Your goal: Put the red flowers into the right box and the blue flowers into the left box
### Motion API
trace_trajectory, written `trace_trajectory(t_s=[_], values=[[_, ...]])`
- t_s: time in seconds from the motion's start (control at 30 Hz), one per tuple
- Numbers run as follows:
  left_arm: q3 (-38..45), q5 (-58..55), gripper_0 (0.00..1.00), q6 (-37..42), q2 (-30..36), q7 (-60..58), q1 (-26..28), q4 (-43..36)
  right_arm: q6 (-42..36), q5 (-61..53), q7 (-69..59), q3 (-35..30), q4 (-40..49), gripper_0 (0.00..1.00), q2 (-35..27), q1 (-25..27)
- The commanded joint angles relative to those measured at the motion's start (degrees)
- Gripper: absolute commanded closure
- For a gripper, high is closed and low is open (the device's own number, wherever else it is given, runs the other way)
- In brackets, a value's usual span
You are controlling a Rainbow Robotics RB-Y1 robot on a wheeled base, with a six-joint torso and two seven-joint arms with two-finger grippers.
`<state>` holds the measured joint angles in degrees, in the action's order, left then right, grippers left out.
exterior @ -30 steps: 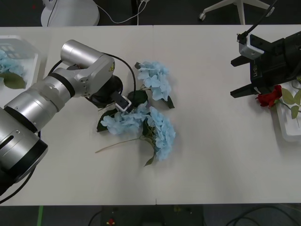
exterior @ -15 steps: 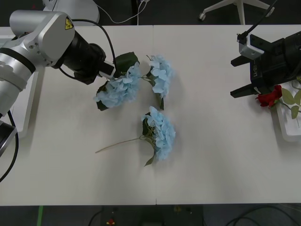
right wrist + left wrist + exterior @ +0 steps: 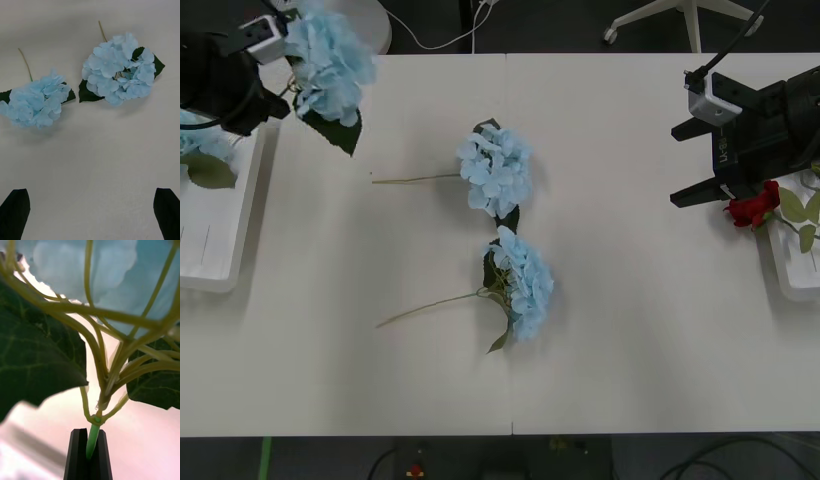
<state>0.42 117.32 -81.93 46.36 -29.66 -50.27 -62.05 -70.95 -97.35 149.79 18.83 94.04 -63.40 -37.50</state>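
My left gripper (image 3: 278, 62) is at the far left rear of the table, beside the left box (image 3: 210, 278). It is shut on the green stem (image 3: 91, 442) of a blue flower (image 3: 330, 58), which hangs in the air. Another blue flower (image 3: 194, 142) lies in the left box. Two blue flowers (image 3: 496, 172) (image 3: 523, 280) lie mid-table, also seen as blue flowers (image 3: 120, 73) (image 3: 35, 99) in the right wrist view. My right gripper (image 3: 685, 163) hovers open at the right. Beside it a red flower (image 3: 752, 208) rests at the right box (image 3: 792, 285).
The white table has bare room between the middle flowers and each box. Thin tan stems (image 3: 425, 305) stretch leftward from the two lying flowers. Chair bases and cables sit on the floor beyond the table's far edge.
My left arm has lifted one blue flower out of the middle group and carried it far left toward the left box. One remaining flower was dragged and turned. The right arm has not moved.
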Motion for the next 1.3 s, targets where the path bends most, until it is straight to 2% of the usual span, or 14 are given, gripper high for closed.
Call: trace_trajectory(t_s=[0.03,0.23,0.43,0.57,0.87,1.0,1.3], values=[[5.73,-0.07,1.0,0.28,6.99,-11.39,4.48,-5.19,0.28,-0.56,2.09,0.33,1.32,0.05,-2.7,-2.4],[10.57,3.27,1.0,3.01,10.33,-30.11,8.17,-5.19,0.28,-0.56,2.09,0.33,1.32,0.05,-2.7,-2.4],[11.45,11.18,1.0,8.54,12.26,-43.29,12.92,-5.01,0.28,-0.56,2.09,0.33,1.32,0.05,-2.7,-2.4],[11.36,15.84,1.0,9.86,12.26,-47.86,14.94,-4.57,0.28,-0.56,2.09,0.33,1.32,0.05,-2.7,-2.4],[9.51,17.24,1.0,12.59,12.26,-47.6,15.2,5.18,0.28,-0.56,2.09,0.33,1.32,0.05,-2.7,-2.4],[5.82,17.07,1.0,18.12,11.65,-47.6,14.94,10.37,0.28,-0.56,2.09,0.33,1.32,0.05,-2.7,-2.4],[-2.53,15.57,1.0,27.62,10.68,-49.97,14.94,15.29,0.28,-0.56,2.09,0.33,1.32,0.05,-2.7,-2.4]])
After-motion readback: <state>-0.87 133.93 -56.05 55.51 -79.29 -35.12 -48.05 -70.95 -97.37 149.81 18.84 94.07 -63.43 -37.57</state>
